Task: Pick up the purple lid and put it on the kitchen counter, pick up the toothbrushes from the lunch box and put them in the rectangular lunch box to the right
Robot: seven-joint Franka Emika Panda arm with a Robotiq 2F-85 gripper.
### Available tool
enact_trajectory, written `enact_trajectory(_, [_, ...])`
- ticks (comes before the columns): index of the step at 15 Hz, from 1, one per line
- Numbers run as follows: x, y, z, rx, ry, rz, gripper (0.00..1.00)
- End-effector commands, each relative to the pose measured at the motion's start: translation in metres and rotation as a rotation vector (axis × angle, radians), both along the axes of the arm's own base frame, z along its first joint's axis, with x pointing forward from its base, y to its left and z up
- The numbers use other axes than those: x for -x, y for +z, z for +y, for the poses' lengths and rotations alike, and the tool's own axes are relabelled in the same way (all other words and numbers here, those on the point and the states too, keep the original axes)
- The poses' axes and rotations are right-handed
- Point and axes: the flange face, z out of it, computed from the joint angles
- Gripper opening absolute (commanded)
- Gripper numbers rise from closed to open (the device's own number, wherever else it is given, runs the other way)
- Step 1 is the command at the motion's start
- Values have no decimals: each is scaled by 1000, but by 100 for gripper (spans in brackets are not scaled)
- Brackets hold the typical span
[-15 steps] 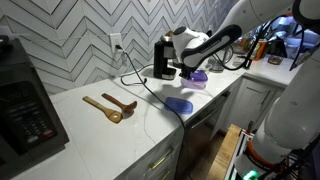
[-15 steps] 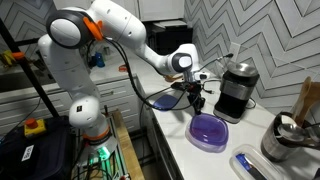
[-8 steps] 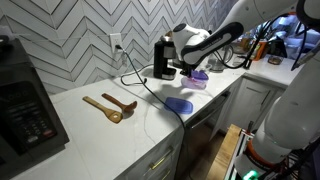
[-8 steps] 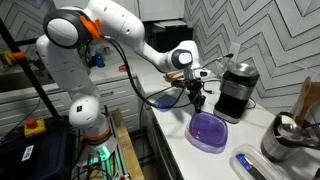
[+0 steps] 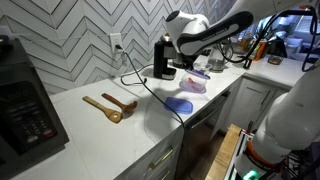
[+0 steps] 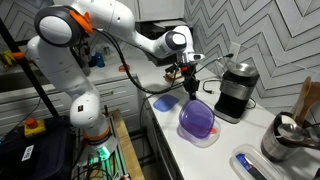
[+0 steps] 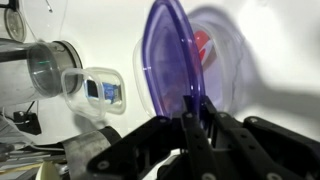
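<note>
My gripper (image 6: 190, 86) is shut on the rim of the purple lid (image 6: 197, 120), which hangs tilted above the counter (image 6: 205, 163). In the wrist view the lid (image 7: 168, 60) stands nearly edge-on between the fingers (image 7: 203, 125). The rounded translucent lunch box (image 7: 222, 60) lies uncovered below, with a pinkish-red object (image 7: 201, 42) inside, perhaps the toothbrushes. In an exterior view the gripper (image 5: 189, 66) holds the lid (image 5: 200, 72) just above the lunch box (image 5: 192, 86). The box rim (image 6: 207, 143) shows under the lid.
A sky-blue lid (image 5: 178, 104) lies on the counter (image 5: 100, 135) near the front edge. Two wooden spoons (image 5: 110, 105) lie farther along. A black coffee machine (image 6: 235, 88) stands behind the lunch box. A rectangular clear container (image 7: 100, 88) sits beside it. A black microwave (image 5: 25, 100) stands at the counter's end.
The gripper has risen with the purple lid, lifting it off the lunch box; the lid now hangs tilted in the air and the box is uncovered.
</note>
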Motion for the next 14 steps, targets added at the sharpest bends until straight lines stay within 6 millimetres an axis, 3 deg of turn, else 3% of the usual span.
enact_trajectory(1, [10,23,18,105,-17,7,3])
enact_trajectory(6, [13,48,60,157,48,-13,3])
enact_trajectory(10, [14,75,124,155,187,-82,3])
enact_trajectory(12, [12,80,154,131,265,-103,3])
enact_trajectory(14, [7,68,170,103,330,-90,3])
